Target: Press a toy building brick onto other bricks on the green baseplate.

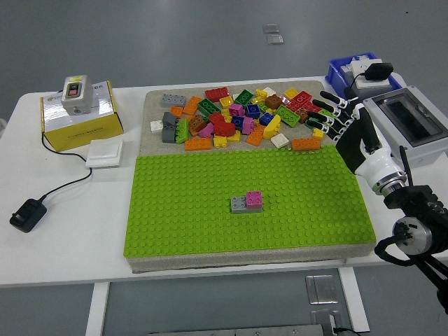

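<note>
**Right hand hovering at the brick pile, two bricks sitting on the baseplate**

A grey brick (239, 204) and a pink brick (254, 201) are sitting together a little below the middle of the green baseplate (175, 210). They are stacked, the grey one below, and the pink one is sitting on its right half. Together they are forming a short block whose long axis is running left to right, parallel to the near edge of the table (63, 245). Their studs are facing upward.

Behind the baseplate, a pile of loose bricks (238, 119) in red, yellow, green, orange, blue, pink and grey is lying on a grey mat (155, 105); they are pointing in many directions.

The right hand (334, 115) is reaching in from the right and is hanging at the right edge of this pile. Its fingers (323, 102) are stretched out and spread toward the left, and they are holding nothing.

On the left of the table, a yellow box (80, 119) with a grey switch (75, 93) on top is standing, and a black plug (26, 213) with its cable is lying nearer. On the far right, a blue bin (343, 70) and a grey case (409, 119) are standing.
</note>
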{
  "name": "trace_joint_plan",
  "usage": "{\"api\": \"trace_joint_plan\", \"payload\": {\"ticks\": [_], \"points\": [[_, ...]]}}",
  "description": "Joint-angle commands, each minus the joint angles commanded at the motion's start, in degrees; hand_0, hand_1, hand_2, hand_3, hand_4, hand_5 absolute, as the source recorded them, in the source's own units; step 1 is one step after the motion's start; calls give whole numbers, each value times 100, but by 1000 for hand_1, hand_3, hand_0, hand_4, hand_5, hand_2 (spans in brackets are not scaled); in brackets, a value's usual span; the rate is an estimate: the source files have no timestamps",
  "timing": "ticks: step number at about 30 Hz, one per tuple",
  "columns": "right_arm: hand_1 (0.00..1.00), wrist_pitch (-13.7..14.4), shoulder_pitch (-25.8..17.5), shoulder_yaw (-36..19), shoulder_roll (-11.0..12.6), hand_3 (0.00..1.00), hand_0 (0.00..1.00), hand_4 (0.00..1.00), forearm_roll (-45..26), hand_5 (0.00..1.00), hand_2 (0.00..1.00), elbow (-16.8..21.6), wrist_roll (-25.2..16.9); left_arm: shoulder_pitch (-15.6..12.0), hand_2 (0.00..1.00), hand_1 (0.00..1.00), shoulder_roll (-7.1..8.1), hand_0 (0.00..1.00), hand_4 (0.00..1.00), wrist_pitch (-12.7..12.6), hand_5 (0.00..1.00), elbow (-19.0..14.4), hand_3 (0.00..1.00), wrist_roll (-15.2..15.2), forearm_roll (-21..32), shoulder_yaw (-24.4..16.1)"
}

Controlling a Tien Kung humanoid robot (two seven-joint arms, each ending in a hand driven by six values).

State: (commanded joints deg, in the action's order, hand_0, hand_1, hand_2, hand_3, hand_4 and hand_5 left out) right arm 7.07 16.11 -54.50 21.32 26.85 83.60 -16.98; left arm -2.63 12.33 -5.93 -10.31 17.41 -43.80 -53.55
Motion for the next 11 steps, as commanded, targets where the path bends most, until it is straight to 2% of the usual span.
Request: {"api": "trace_joint_plan", "payload": {"ticks": [11], "points": [[703, 19, 4, 50, 51, 767, 750, 696, -1, 860, 747, 3, 3, 76, 590, 644, 78, 651, 373, 10, 560, 0, 670, 10, -22, 54]]}}
